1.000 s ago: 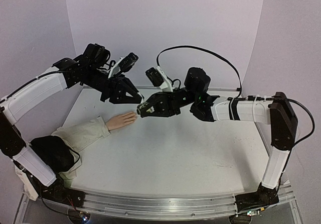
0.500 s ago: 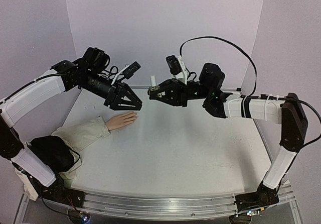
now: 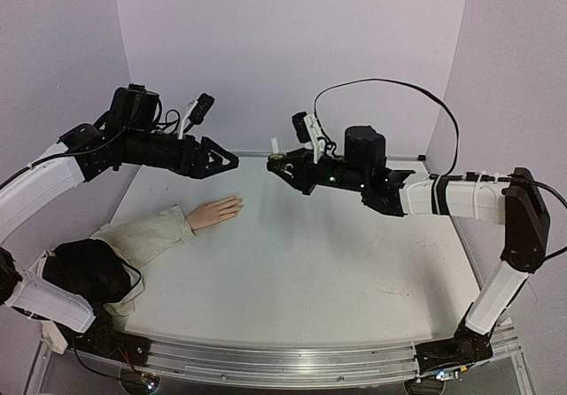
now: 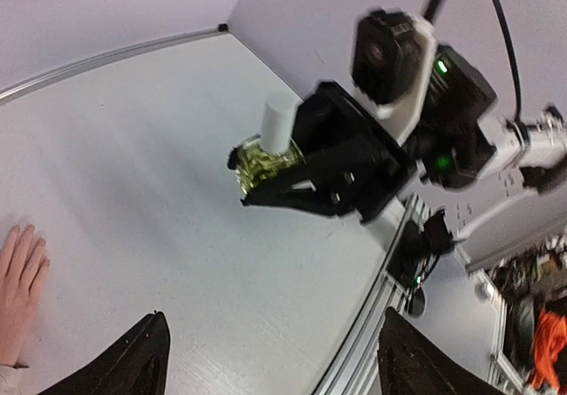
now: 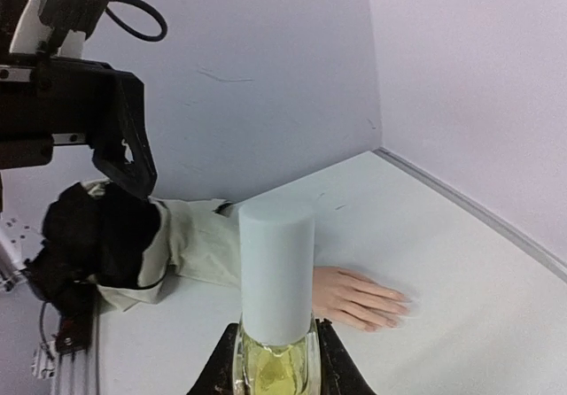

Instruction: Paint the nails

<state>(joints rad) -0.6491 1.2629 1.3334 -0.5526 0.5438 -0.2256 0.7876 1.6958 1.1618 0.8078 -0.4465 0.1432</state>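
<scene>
The pale mannequin hand (image 3: pixel 215 212) lies flat on the white table, its beige sleeve (image 3: pixel 146 236) trailing to the near left. Its nails (image 5: pixel 400 307) are tiny and barely show at the fingertips. My right gripper (image 3: pixel 276 166) hangs above the table's back middle, shut on a small yellowish-green bottle (image 5: pixel 275 364) with a white cap (image 5: pixel 276 271) pointing up. My left gripper (image 3: pixel 228 158) is open and empty, up in the air left of the bottle and apart from it. In the left wrist view the bottle (image 4: pixel 259 160) sits ahead of my spread fingertips (image 4: pixel 146 360).
A black cloth (image 3: pixel 89 271) covers the sleeve's near end at the table's left front. Lilac walls close in the back and both sides. A metal rail (image 3: pixel 283 364) runs along the front edge.
My left gripper has opened and drawn back to the left, away from the bottle. The right gripper has lifted the bottle up and to the right, away from above the mannequin's fingertips.
</scene>
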